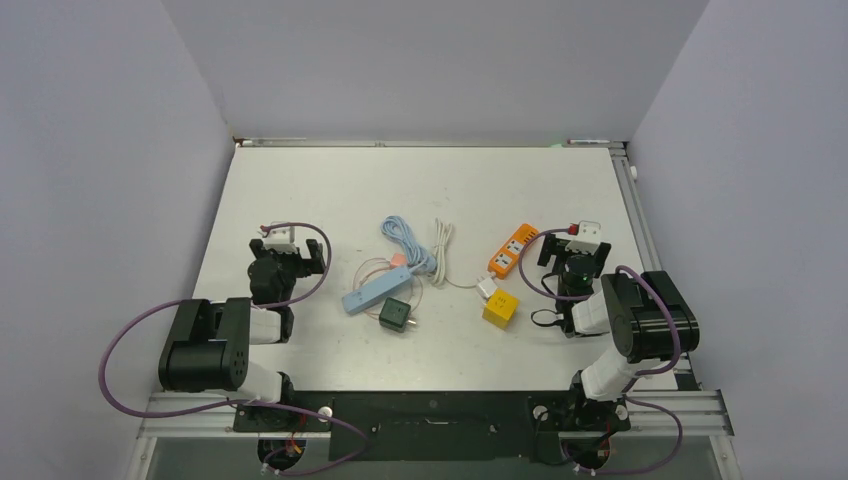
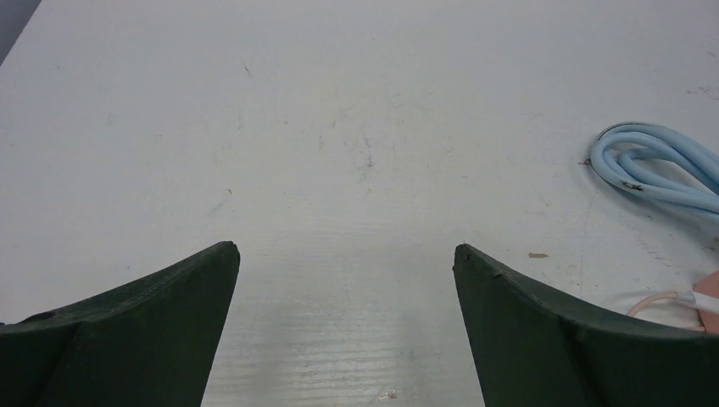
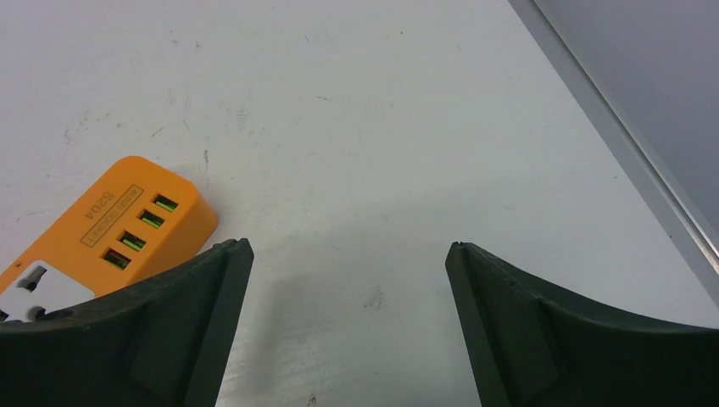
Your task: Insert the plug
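An orange power strip lies right of centre; its end with USB ports shows in the right wrist view. A white plug on a white cable lies just in front of it. My right gripper is open and empty just right of the orange strip; its jaws stand wide over bare table. My left gripper is open and empty at the left, apart from all the task objects; bare table lies between its fingers.
A light blue power strip with a coiled blue cable lies mid-table, with a thin pink cable beside it. A dark cube adapter and a yellow cube sit nearer the front. A metal rail edges the table on the right.
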`<state>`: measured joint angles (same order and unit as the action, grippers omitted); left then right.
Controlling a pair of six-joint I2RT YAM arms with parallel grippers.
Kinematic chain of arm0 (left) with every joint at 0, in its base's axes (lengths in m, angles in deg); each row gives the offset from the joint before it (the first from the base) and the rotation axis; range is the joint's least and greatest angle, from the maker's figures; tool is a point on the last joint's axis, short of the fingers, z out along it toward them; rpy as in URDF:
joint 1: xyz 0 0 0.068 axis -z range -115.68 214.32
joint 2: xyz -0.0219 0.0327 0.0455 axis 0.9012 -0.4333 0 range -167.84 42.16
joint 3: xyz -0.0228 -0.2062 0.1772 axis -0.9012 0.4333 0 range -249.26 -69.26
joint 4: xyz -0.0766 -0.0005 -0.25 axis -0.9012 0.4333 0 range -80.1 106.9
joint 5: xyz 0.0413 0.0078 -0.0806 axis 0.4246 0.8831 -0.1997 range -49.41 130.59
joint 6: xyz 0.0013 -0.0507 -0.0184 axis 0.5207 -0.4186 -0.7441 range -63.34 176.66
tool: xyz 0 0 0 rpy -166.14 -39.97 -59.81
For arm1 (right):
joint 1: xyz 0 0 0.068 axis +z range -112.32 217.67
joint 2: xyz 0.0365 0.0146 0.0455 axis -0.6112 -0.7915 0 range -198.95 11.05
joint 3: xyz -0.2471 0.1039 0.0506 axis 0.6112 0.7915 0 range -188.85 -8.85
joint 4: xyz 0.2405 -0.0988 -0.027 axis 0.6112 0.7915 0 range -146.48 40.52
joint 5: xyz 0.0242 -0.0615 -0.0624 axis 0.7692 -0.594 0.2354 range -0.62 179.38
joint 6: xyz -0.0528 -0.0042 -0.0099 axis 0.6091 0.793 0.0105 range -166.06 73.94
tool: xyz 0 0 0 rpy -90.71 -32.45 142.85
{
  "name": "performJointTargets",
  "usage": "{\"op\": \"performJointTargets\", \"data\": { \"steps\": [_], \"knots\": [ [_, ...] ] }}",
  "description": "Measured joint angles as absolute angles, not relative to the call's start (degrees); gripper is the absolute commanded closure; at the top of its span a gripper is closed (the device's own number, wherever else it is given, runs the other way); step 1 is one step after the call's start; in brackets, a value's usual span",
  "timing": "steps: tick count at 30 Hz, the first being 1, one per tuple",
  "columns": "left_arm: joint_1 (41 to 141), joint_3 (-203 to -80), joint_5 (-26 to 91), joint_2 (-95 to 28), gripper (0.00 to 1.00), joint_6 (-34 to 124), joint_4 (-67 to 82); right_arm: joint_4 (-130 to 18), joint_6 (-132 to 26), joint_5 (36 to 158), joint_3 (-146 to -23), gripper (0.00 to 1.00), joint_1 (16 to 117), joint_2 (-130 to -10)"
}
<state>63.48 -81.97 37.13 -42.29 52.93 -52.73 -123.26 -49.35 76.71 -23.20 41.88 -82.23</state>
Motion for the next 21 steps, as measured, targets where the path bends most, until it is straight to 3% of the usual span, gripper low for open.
{"op": "performJointTargets", "data": {
  "steps": [5, 11, 16, 21],
  "knots": [
    [63.48, -81.97, 37.15, -42.29, 0.04, 52.91, -52.73, -120.07, -49.66, 75.66, -23.77, 0.1, 41.95, -81.18],
    [62.63, -82.69, 35.92, -41.8, 0.04, 52.82, -50.33, -106.72, -52.74, 72.3, -29.54, 0.1, 42.28, -71.17],
    [61.58, -94.19, 32.84, -37.56, 0.04, 53.04, -30.79, -99.79, -62.75, 73.48, -30.98, 0.1, 42.19, -58.97],
    [61.51, -108.3, 24.52, -32.56, 0.04, 56.67, -10.42, -86.72, -73.05, 82.37, -41.08, 0.1, 41.01, -58.58]
  ]
}}
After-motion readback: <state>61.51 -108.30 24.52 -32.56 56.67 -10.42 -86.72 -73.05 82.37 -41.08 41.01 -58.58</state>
